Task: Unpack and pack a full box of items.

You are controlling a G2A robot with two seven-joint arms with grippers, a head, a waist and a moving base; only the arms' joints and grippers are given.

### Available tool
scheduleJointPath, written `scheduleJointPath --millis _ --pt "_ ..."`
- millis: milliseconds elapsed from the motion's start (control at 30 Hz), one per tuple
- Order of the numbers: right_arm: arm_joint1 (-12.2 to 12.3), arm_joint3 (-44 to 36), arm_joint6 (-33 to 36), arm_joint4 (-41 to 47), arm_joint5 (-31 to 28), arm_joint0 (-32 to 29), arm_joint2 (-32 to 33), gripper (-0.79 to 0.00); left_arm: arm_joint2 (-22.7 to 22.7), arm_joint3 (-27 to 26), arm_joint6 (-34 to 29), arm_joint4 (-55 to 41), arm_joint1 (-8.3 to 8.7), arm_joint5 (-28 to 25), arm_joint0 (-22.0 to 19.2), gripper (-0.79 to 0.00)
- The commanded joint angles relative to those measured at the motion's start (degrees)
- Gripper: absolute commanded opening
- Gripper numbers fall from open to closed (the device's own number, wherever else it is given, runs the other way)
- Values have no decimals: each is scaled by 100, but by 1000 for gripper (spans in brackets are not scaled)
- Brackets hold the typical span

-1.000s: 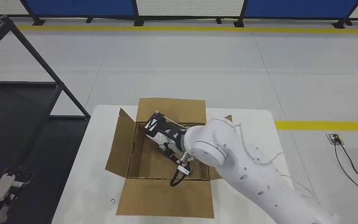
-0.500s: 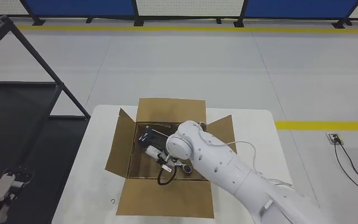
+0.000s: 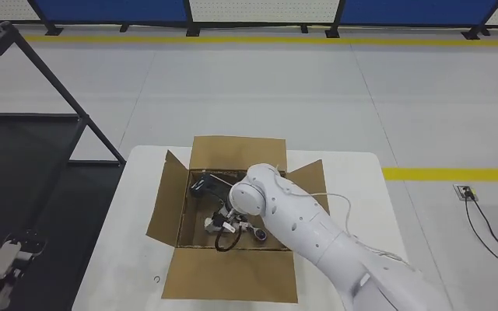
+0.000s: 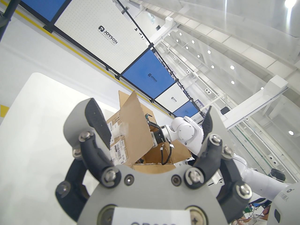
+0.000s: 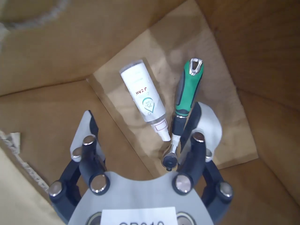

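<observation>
Right claw (image 5: 143,111) spread inside box (image 5: 257,24), near white tube (image 5: 143,94), green-handled ratchet (image 5: 188,87).

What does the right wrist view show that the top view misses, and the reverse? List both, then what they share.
Right wrist view: a white tube and a green-handled ratchet lying side by side on the floor of the cardboard box, with the right gripper above them, jaws open. Top view: the white table, the box's flaps folded outward, and the right arm reaching down into it. Both: the box's brown inside.
</observation>
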Motion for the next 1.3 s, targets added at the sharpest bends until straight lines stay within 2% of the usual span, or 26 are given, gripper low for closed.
scheduleJointPath --millis 0,167,267,367,467,567,667,1000,1067,1267 --pt "97 -307 -121 -71 -24 -1 151 0 0 0 0 0 0 0 0 0" --pt "546 -1667 -229 -513 129 -399 735 0 0 0 0 0 0 0 0 0" --pt "891 -3011 -77 -984 272 -971 1214 0 -1 20 108 294 -3 1 -49 0" --pt "1224 -4491 160 -1516 314 -1737 1789 0 206 71 65 506 -7 -74 -91 0" --pt "1453 -5785 191 -1743 16 -2491 2272 0 381 93 -182 617 5 -262 -105 0" --pt "1580 -6493 57 -1785 -240 -2964 2650 0 571 61 -442 694 19 -509 -124 0" --pt "1608 -6642 7 -1681 -336 -3088 2748 0 766 1 -812 781 43 -626 -103 0" --pt "1607 -6614 -46 -1633 -305 -3119 2759 0 758 29 -767 761 42 -599 -117 0" --pt "1606 -6434 -328 -1317 -176 -3213 2905 0 804 223 -539 555 42 -405 -282 0" --pt "1690 -6433 -673 -522 392 -3425 3876 0 1249 134 -1334 632 164 -330 -947 0"
